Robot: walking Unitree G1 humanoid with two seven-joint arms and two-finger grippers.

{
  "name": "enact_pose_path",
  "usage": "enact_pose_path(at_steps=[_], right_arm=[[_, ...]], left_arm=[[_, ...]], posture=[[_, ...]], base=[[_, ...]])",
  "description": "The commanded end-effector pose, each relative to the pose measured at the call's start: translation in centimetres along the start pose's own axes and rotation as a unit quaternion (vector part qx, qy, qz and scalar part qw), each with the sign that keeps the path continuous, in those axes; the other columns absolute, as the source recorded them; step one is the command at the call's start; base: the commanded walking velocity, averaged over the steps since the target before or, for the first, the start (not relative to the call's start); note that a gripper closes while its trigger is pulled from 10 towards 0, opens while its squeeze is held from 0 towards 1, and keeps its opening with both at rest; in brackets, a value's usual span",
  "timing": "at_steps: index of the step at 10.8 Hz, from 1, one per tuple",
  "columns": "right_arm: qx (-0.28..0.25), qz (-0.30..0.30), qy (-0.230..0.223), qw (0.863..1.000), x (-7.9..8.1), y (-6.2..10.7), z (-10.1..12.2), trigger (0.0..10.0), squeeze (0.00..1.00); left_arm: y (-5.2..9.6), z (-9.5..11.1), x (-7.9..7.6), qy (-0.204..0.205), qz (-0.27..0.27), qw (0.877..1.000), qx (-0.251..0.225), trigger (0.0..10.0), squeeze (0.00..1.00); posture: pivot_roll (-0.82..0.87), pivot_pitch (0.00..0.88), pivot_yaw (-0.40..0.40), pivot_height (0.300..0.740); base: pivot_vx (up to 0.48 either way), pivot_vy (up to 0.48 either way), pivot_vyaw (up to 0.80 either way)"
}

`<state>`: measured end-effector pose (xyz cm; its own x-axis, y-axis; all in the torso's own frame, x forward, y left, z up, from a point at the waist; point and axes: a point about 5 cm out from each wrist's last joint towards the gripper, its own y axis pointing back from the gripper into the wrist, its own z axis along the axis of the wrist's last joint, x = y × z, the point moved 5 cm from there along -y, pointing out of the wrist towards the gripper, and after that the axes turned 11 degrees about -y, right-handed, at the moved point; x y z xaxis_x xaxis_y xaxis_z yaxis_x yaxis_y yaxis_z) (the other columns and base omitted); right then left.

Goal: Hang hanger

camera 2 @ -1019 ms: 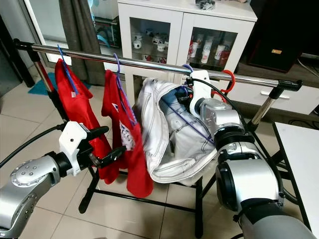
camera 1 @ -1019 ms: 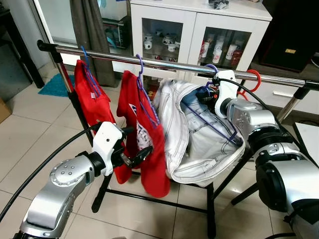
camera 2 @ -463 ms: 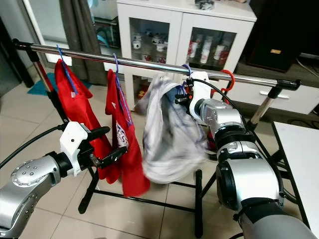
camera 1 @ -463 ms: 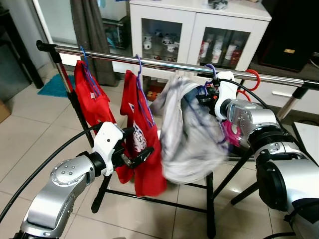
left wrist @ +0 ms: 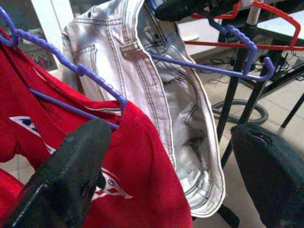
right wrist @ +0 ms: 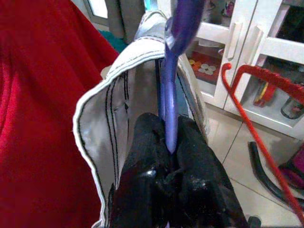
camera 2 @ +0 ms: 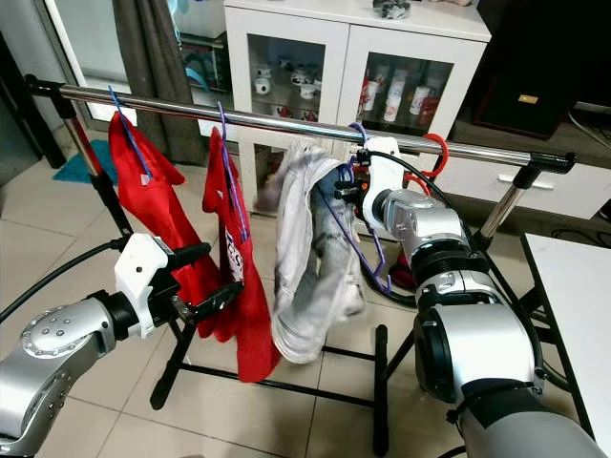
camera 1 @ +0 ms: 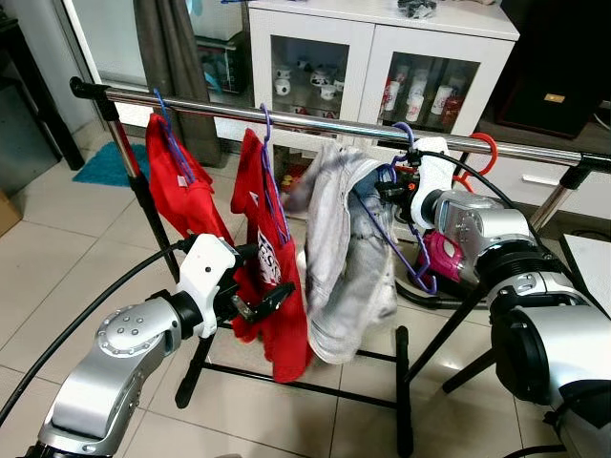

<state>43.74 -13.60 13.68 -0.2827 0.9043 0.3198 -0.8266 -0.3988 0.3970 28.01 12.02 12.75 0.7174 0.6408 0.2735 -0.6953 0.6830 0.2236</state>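
Right claw (right wrist: 167,142) pinched tight on purple hanger (right wrist: 170,102); left claw (left wrist: 166,175) spread wide, empty

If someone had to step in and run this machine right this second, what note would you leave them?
Right hand: shut on the purple hanger, held up at the chrome rail.
Left hand: open, low beside the nearer red shirt, holding nothing.
The white denim jacket droops from that hanger. Whether its hook sits over the rail is hard to tell.
Two red shirts already hang on purple hangers; an empty red hanger is further right.
Left: confirm the hook is seated, then release.
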Motion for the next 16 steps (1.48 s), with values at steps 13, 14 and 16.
enact_pose_path(at_steps=[13,14,16], right_arm=[[-0.179,0.048,0.041,0.982,0.5,6.7,0.5,0.0,0.00],[-0.176,0.041,0.038,0.983,0.6,7.2,-0.4,0.0,0.00],[-0.172,0.017,0.033,0.984,0.5,7.9,-1.9,0.0,0.00]], left_arm=[[-0.5,-1.1,1.9,0.014,0.139,0.990,0.009,10.0,0.24],[-0.6,-1.2,1.7,0.013,0.139,0.990,0.011,10.0,0.24],[-0.6,-1.2,1.5,0.013,0.138,0.990,0.012,10.0,0.24]], posture=[[0.08,0.000,-0.040,0.740],[0.08,0.000,-0.049,0.740],[0.08,0.000,-0.056,0.740]], base=[[0.000,0.000,0.00],[-0.240,0.000,0.00],[-0.281,0.000,0.00]])
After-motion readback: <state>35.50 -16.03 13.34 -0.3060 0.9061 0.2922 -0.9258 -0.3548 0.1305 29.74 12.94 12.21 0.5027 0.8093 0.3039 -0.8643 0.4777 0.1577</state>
